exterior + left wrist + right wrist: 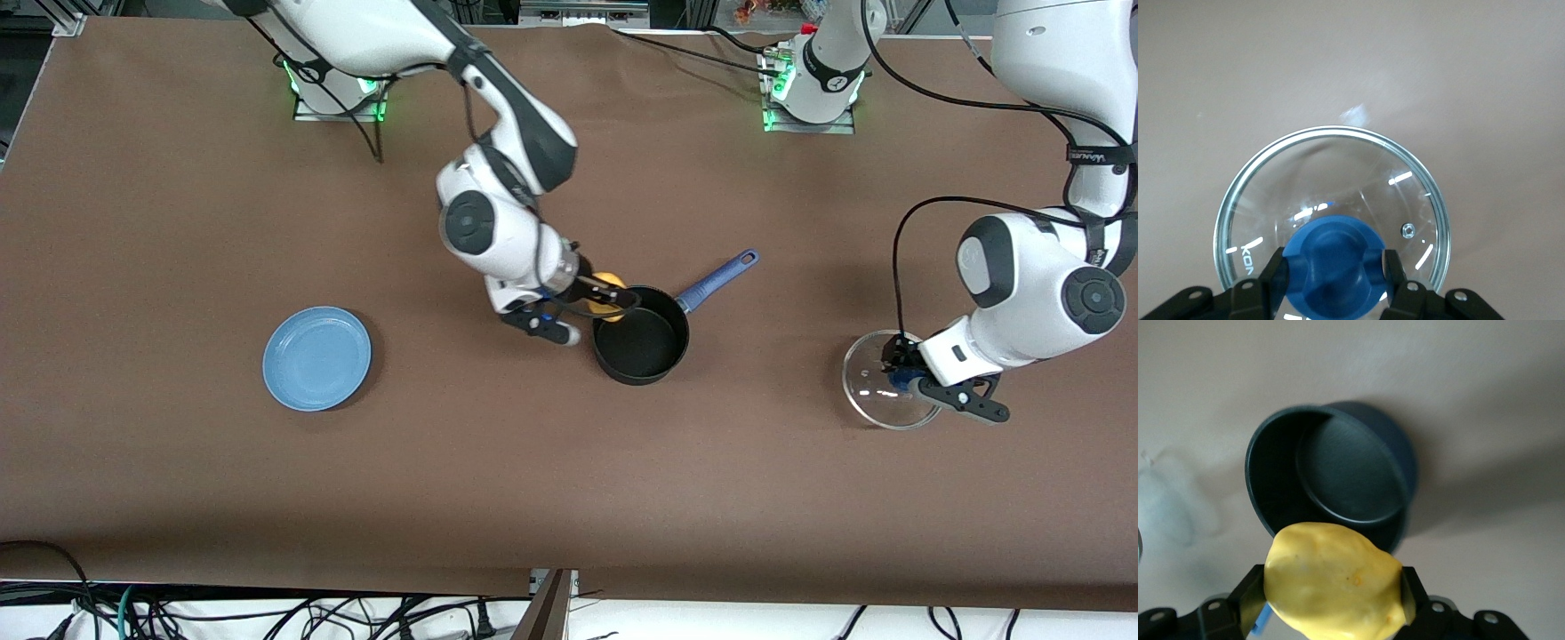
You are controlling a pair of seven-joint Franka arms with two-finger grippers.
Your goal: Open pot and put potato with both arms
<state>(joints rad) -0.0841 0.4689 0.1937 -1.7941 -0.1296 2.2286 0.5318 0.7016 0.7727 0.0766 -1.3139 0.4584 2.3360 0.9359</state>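
Observation:
The black pot [642, 336] stands open in the middle of the table, its blue handle [718, 276] pointing toward the left arm's end. It also shows in the right wrist view [1331, 480], empty inside. My right gripper [606, 298] is shut on the yellow potato [608, 293], [1337, 581] and holds it over the pot's rim. My left gripper [898, 378] is shut on the blue knob [1334, 267] of the glass lid [880, 380], [1331, 193], which is held well above the table at the left arm's end.
A flat light-blue plate [316, 358] lies toward the right arm's end of the table. Cables hang along the table's near edge [569, 578]. Brown tabletop lies open between plate and pot and between pot and lid.

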